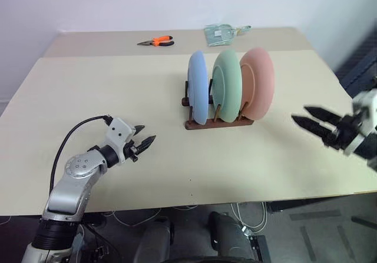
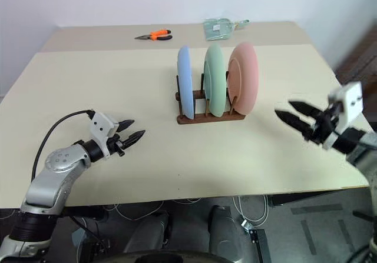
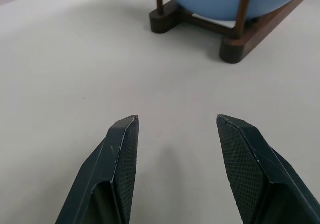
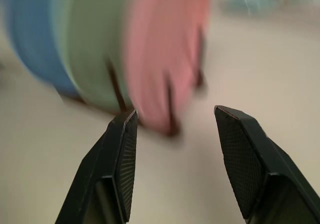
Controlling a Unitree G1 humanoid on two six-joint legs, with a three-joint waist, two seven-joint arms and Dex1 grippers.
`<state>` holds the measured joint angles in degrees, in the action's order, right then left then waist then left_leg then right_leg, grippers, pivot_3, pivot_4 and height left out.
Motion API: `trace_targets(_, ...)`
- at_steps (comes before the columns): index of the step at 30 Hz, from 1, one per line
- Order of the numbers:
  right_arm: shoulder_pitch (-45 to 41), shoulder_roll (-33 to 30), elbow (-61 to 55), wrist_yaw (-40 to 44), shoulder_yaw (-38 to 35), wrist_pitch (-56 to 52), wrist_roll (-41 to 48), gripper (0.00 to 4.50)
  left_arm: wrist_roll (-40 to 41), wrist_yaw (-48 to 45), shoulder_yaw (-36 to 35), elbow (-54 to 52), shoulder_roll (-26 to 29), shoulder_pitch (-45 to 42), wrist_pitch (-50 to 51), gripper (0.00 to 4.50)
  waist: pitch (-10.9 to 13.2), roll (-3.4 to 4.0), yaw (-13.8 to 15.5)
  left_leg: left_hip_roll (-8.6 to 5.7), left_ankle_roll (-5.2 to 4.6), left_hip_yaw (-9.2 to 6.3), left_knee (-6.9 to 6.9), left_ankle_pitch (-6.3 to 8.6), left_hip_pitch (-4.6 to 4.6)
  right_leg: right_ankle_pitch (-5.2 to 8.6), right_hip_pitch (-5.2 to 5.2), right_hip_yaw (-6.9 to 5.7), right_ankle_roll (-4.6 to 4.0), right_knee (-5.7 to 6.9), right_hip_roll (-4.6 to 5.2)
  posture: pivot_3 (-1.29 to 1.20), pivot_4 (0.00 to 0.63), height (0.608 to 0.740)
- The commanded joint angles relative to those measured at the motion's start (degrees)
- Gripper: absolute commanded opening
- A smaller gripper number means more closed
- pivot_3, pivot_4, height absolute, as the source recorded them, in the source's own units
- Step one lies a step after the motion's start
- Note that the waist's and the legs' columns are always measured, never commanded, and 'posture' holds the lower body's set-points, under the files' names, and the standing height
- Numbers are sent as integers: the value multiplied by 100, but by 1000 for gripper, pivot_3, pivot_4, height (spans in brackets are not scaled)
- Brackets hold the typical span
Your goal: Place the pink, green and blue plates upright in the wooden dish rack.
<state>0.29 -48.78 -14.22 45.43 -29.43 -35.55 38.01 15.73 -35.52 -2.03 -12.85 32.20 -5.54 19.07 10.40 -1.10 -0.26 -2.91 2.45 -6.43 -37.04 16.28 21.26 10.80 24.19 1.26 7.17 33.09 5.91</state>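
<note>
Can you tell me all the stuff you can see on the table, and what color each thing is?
blue plate: one, light blue, upright in the rack, nearest the robot's left
green plate: one, pale green, upright in the middle of the rack
pink plate: one, salmon pink, upright at the rack's right end
wooden dish rack: one, dark brown, middle of the table
pliers: one, orange handles, far side of the table
clear packet: one, pale greenish, far side, right of the pliers
table: one, beige
left end effector: black fingers, open, empty, over the table
right end effector: black fingers, open, empty, right of the rack
</note>
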Motion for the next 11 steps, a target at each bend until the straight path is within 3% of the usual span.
trace_targets(1,-37,-14,278,154,165,864,-604,2455,38,-27,-347,29,96,3,-186,2519,0,2,-51,2,0,-1,0,0,-2,0,0,-1,0,1,-1,0,150,740)
trace_targets(11,-636,439,1288,115,969,1886,-1359,2455,-55,183,-458,-151,-62,344,-205,2519,-1,0,-28,2,1,-3,-7,0,3,-6,0,0,-7,0,-2,0,150,740)
